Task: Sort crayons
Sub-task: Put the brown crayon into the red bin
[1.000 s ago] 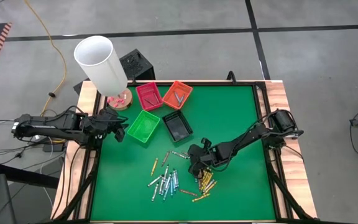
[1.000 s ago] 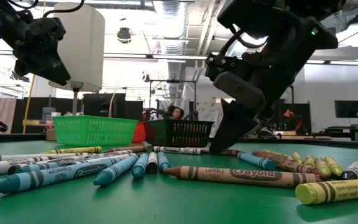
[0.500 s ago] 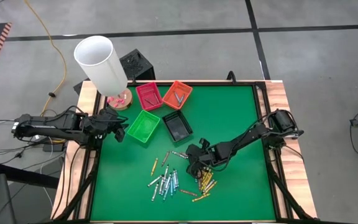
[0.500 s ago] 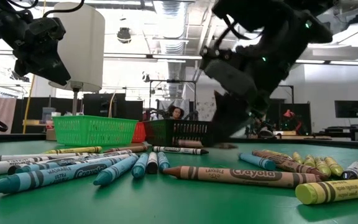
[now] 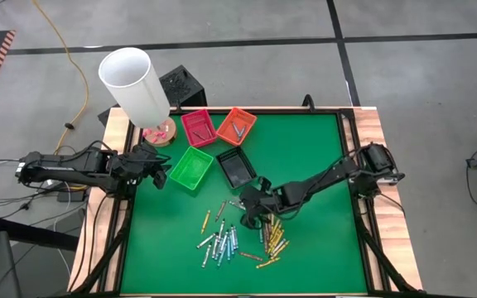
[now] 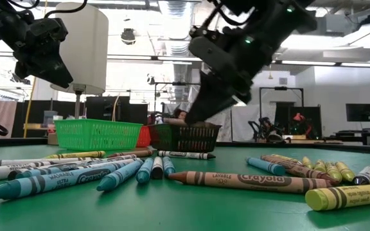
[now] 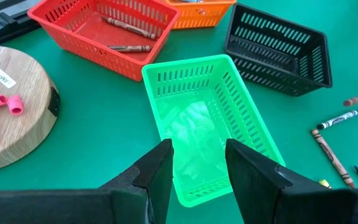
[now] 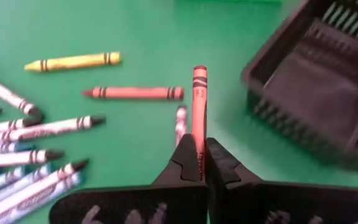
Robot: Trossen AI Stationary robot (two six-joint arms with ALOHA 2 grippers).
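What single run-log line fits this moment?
right gripper: shut on red-brown crayon, near black tray | left gripper: open, above green tray

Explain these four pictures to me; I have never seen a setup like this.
Two dark robot arms work at a green table, sorting crayons into small trays. One picture looks straight down from above, one looks level across the tabletop, and the other two come from cameras on each arm's wrist.

On the table lie loose crayons and four trays: red tray, orange tray, green tray and black tray. A white cylinder stands at the far left corner.

The right gripper is shut on a red-brown crayon and is near the black tray. The left gripper waits, open and empty, by the green tray.
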